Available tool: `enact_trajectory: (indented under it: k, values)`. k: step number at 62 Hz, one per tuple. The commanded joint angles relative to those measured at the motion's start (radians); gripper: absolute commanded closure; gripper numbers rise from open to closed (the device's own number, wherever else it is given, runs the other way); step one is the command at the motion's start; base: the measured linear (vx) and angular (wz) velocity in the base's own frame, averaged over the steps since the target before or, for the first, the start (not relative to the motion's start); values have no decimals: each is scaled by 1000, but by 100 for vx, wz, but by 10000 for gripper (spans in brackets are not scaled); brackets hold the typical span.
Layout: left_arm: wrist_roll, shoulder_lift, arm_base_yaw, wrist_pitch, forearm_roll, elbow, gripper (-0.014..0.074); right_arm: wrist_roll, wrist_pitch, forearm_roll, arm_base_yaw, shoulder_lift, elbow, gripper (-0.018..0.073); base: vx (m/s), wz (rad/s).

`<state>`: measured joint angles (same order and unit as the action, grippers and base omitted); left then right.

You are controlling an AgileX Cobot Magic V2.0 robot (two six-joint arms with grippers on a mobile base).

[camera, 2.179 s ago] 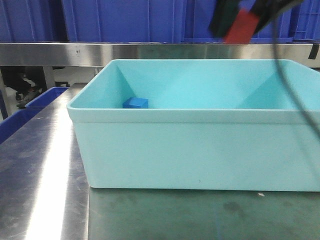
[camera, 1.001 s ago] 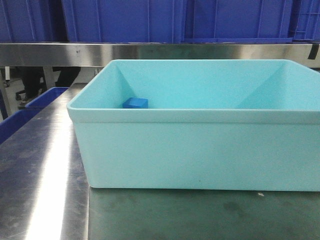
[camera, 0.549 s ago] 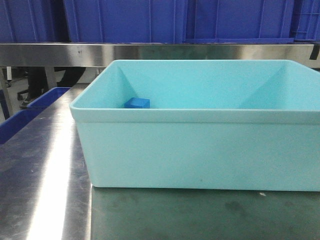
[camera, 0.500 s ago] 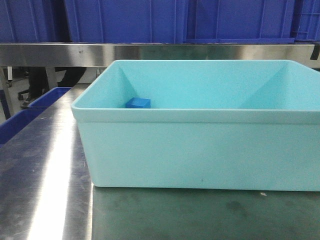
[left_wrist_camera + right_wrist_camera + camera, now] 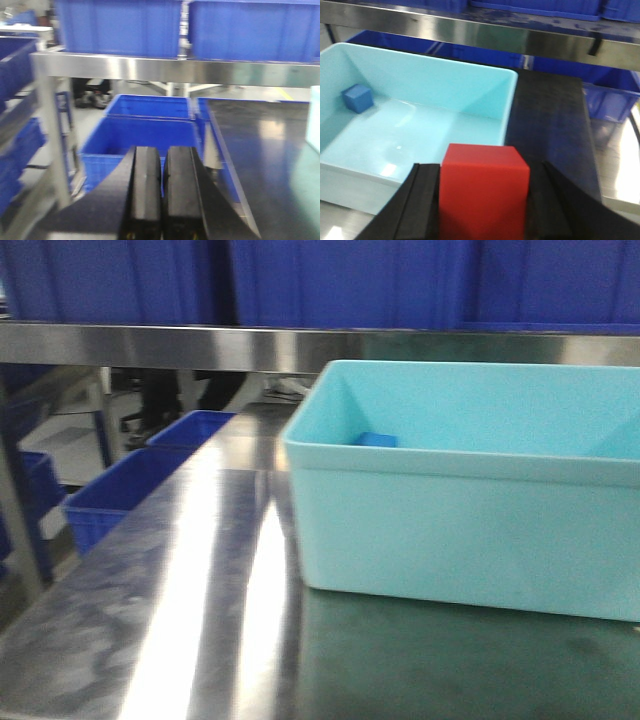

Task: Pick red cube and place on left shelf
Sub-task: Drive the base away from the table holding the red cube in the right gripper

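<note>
In the right wrist view the red cube (image 5: 483, 192) sits clamped between the black fingers of my right gripper (image 5: 483, 200), which is shut on it. It hangs in front of the near right corner of the teal tub (image 5: 509, 107). My left gripper (image 5: 163, 187) is nearly shut with its two pads close together and nothing between them. It points toward the grey steel shelf (image 5: 150, 68), which carries dark-blue ribbed crates (image 5: 120, 25). The same shelf (image 5: 200, 344) and crates (image 5: 340, 280) run across the top of the front view. Neither gripper shows there.
A small blue cube (image 5: 357, 97) lies in the tub's far left corner (image 5: 378, 439). The tub (image 5: 460, 510) stands on the steel tabletop (image 5: 190, 620). Low blue bins (image 5: 135, 480) sit beside the table's left edge (image 5: 145, 135). A steel upright (image 5: 52, 140) stands at left.
The front view has swung left, so the tub now sits at the right of the frame. The gripper holding the red cube left that view after the earliest frame.
</note>
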<state>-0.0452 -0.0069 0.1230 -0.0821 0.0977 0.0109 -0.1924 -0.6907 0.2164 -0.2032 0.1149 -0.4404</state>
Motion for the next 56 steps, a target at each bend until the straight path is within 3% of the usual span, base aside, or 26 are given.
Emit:
enact_trajectory:
  k: [1, 20, 56]
  values:
    - [5, -14, 5, 90, 3, 24, 496, 5, 73, 25, 5, 11, -24, 380, -6, 41]
    - [5, -14, 5, 90, 3, 24, 495, 5, 73, 25, 5, 11, -24, 380, -8, 50]
    - [5, -14, 5, 90, 3, 24, 496, 5, 73, 25, 5, 11, -24, 380, -12, 77]
